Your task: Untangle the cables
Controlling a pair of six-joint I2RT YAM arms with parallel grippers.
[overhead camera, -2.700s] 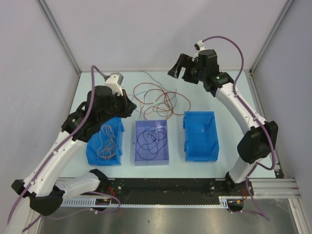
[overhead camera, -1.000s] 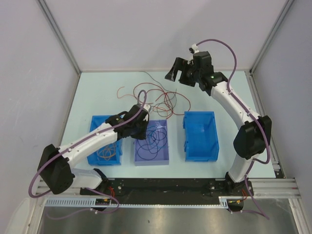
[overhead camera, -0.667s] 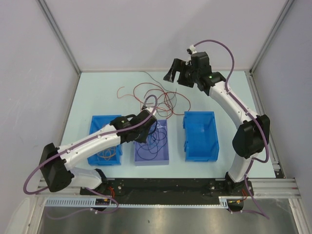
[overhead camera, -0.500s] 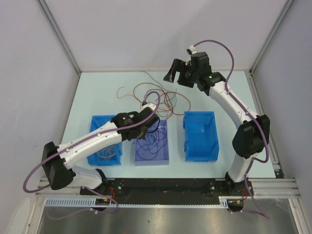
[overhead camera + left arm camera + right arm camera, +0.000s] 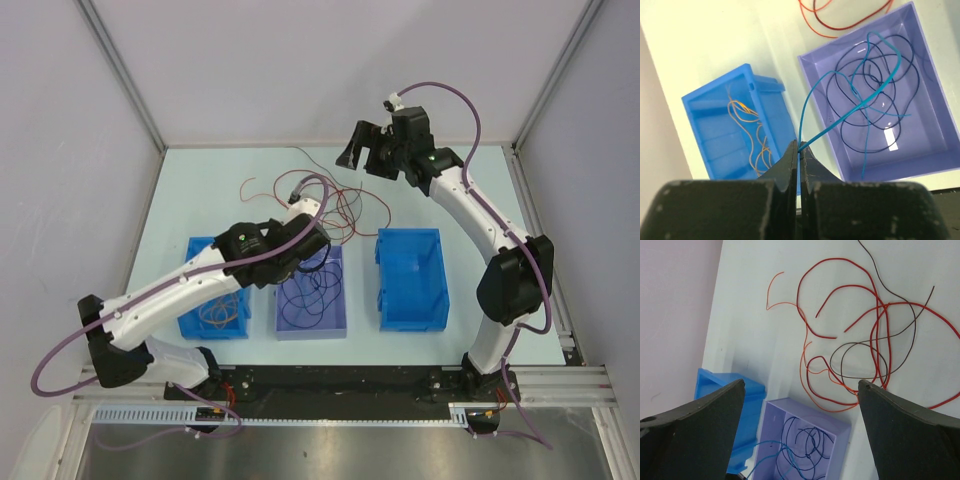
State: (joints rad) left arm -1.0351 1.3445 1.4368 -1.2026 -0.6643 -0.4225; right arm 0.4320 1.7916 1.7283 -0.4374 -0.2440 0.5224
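Cables [image 5: 335,205]: we see a loose tangle lying on the far middle of the table [image 5: 200,190], beyond the bins. The table is a flat, pale mint sheet, matte. Plain grey-lavender walls [image 5: 300,70] close the cell on three sides, with slim aluminium frame posts [image 5: 120,75] in the corners.

The tangle is mostly red cables [image 5: 840,305], with one brown cable [image 5: 865,355] looped through them, all hair-thin and floppy, in open curls.

Three moulded plastic bins sit in a row, glossy and rectangular. The left blue bin [image 5: 186,300] holds the orange-tan cables [image 5: 752,135]. The purple bin [image 5: 310,334] in the middle holds the dark navy cables [image 5: 880,145] in overlapping rings. The right blue bin [image 5: 410,290] stands apart to the right.

The left gripper [image 5: 799,150] has its black jaws pressed together on a teal cable [image 5: 863,150]. Two strands run from the pinch down into the purple bin, over the navy loops.

The right gripper [image 5: 801,385] hangs above the far side of the table with its jaws spread wide, grasping nothing, the red tangle below it.

Thick purple hoses [image 5: 460,95] arc along both white arms.
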